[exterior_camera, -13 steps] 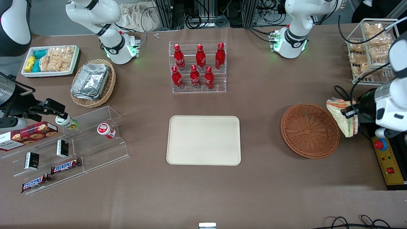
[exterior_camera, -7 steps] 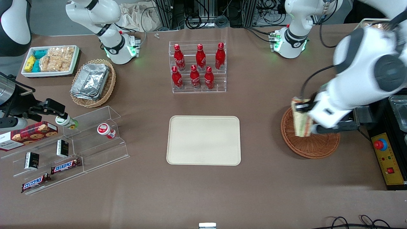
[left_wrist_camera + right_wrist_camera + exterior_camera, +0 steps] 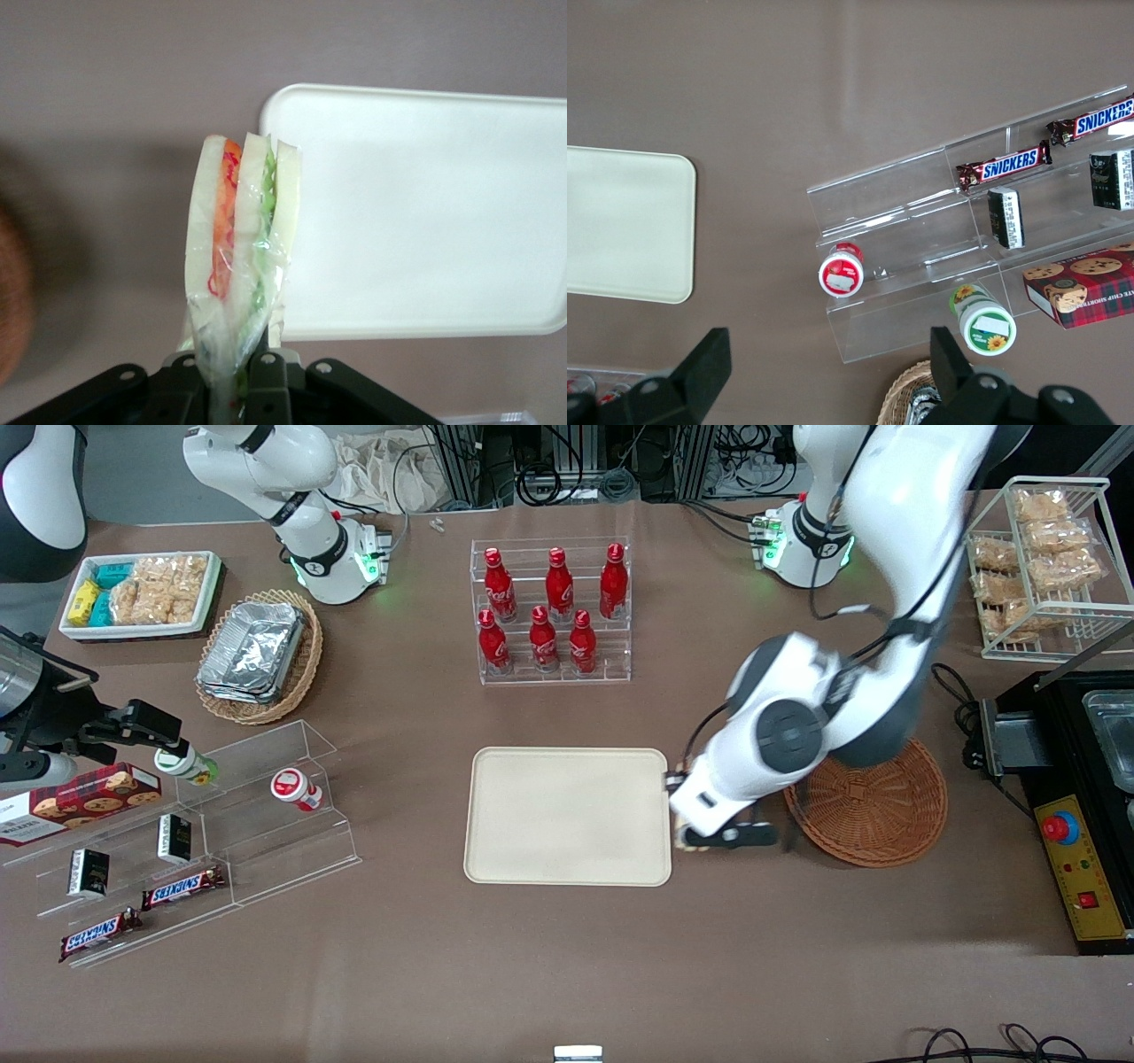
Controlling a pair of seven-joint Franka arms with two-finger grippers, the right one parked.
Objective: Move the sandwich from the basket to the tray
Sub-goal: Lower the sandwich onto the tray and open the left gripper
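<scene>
1. I have one sandwich, wrapped in clear film and pinched at its lower edge between the fingers of the gripper. It stands on edge, long axis running up from the fingers, with three pale bread slices, an orange-red layer and a green layer facing my wrist camera.
2. In the front view the gripper sits just right of centre, at the tray's edge nearest the basket; the sandwich is mostly hidden there under the wrist.
3. One tray, cream and bare, lies at centre frame. In the wrist view the sandwich hangs over the tray's corner and rim, above it, not touching.
4. One reddish-brown basket sits at centre right, partly under the arm, with nothing in it that I can see.
5. Farther up, at upper centre, I count six red bottles in a clear rack.
</scene>
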